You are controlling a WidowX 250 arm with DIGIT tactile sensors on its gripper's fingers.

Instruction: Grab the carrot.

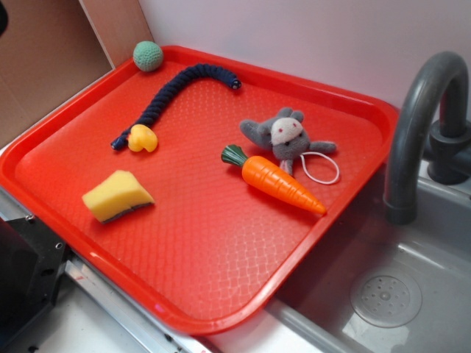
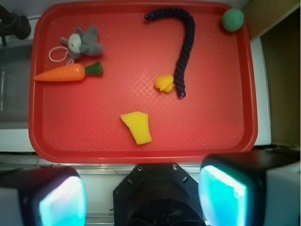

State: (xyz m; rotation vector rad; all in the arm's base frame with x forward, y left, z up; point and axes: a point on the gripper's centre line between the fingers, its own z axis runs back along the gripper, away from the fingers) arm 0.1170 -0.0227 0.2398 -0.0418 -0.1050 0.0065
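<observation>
The orange carrot (image 1: pixel 281 181) with a dark green top lies on the red tray (image 1: pixel 199 243), at its right side, tip pointing toward the sink. In the wrist view the carrot (image 2: pixel 61 73) lies at the tray's left, tip to the left. My gripper (image 2: pixel 141 197) is open and empty, high above the robot's black base, off the tray's near edge and far from the carrot. Its two pads (image 2: pixel 61 202) glow cyan at the bottom of the wrist view. The gripper does not show in the exterior view.
A grey plush mouse (image 1: pixel 283 136) with a white loop lies just behind the carrot. A yellow sponge wedge (image 1: pixel 118 195), small yellow duck (image 1: pixel 143 138), dark blue rope (image 1: pixel 176 88) and green ball (image 1: pixel 148 55) are also on the tray. A grey sink (image 1: pixel 412 287) and faucet (image 1: pixel 419 125) stand right.
</observation>
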